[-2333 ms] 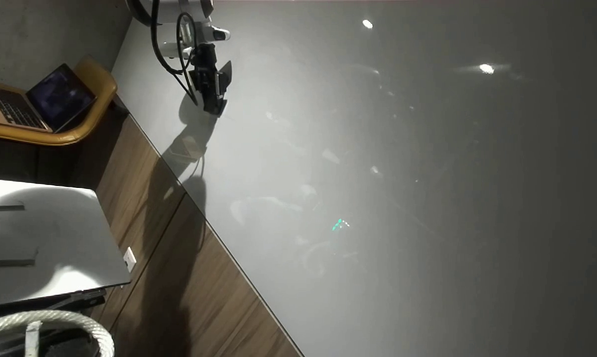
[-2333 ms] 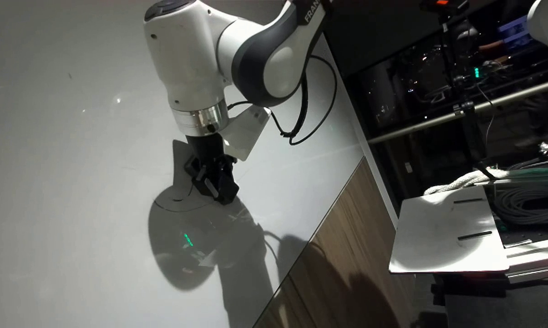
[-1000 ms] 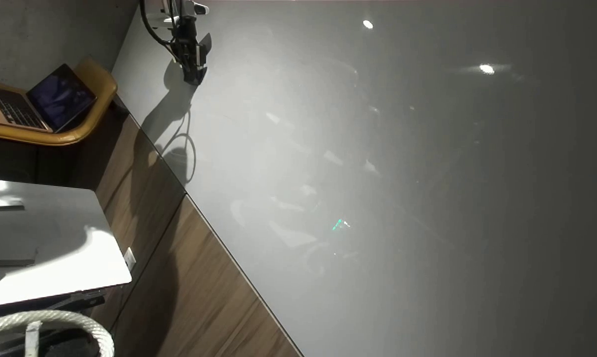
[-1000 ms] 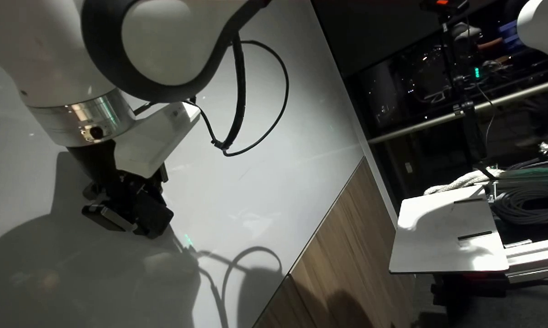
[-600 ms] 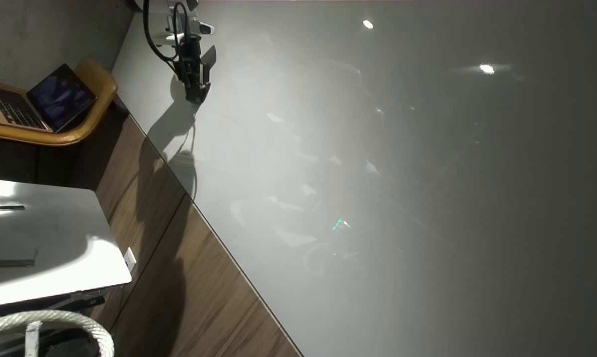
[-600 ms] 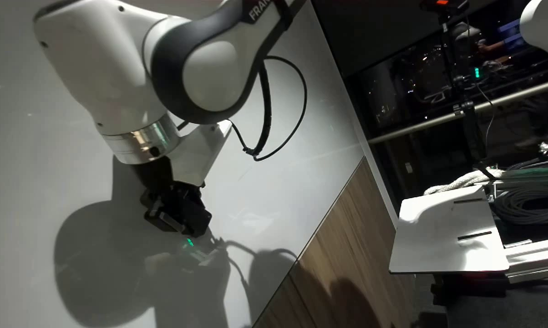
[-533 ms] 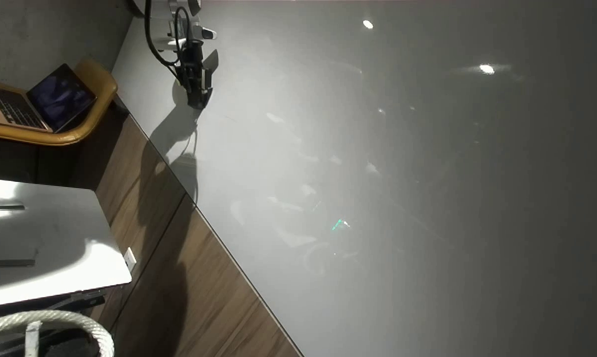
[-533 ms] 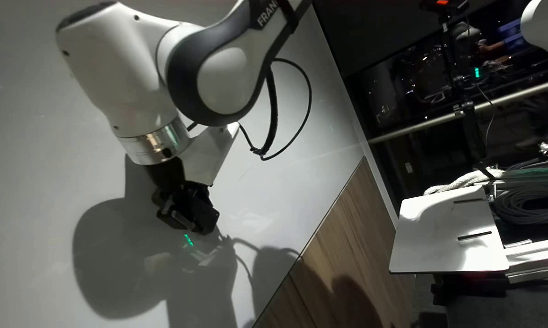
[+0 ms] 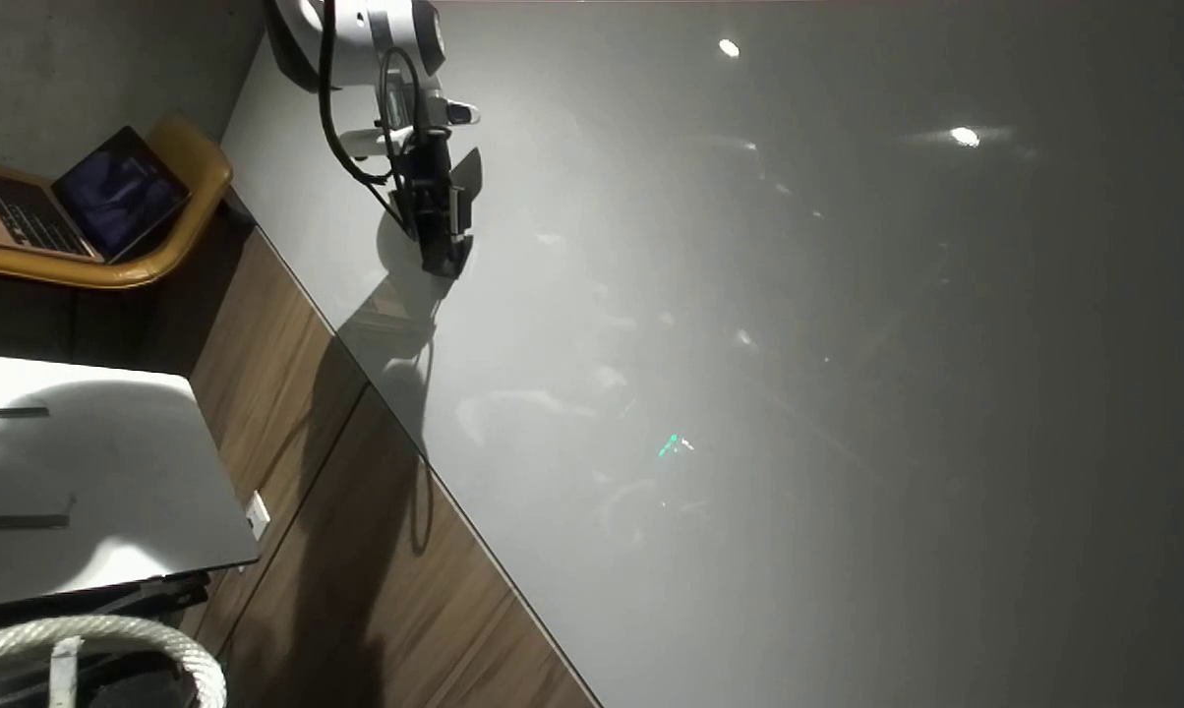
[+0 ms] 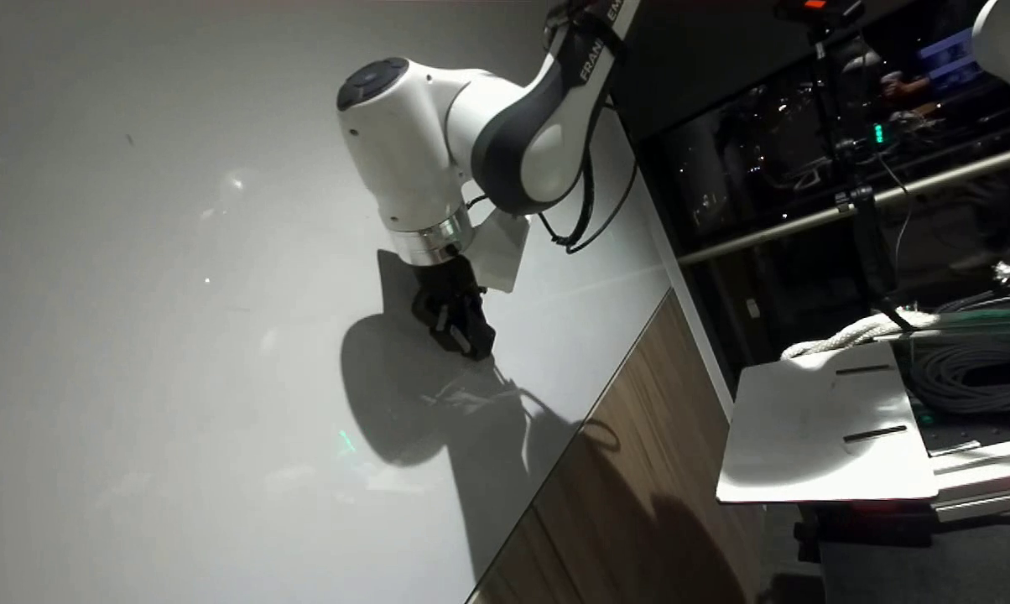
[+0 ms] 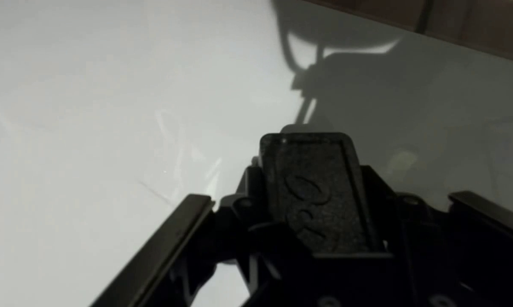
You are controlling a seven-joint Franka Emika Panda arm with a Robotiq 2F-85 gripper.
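Plainly, "FRAN" shows on the white arm (image 10: 413, 159); its claw (image 10: 470, 335) is clamped around a dark block (image 11: 320, 196), seemingly embossed with letters, near the glossy pale surface (image 10: 178, 377), wood-grain panels (image 10: 673, 403) alongside.

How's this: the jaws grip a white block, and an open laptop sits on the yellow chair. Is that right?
Not quite: the block is dark, almost black, as the wrist view shows. The jaws do grip it, and an open laptop sits on the yellow chair.
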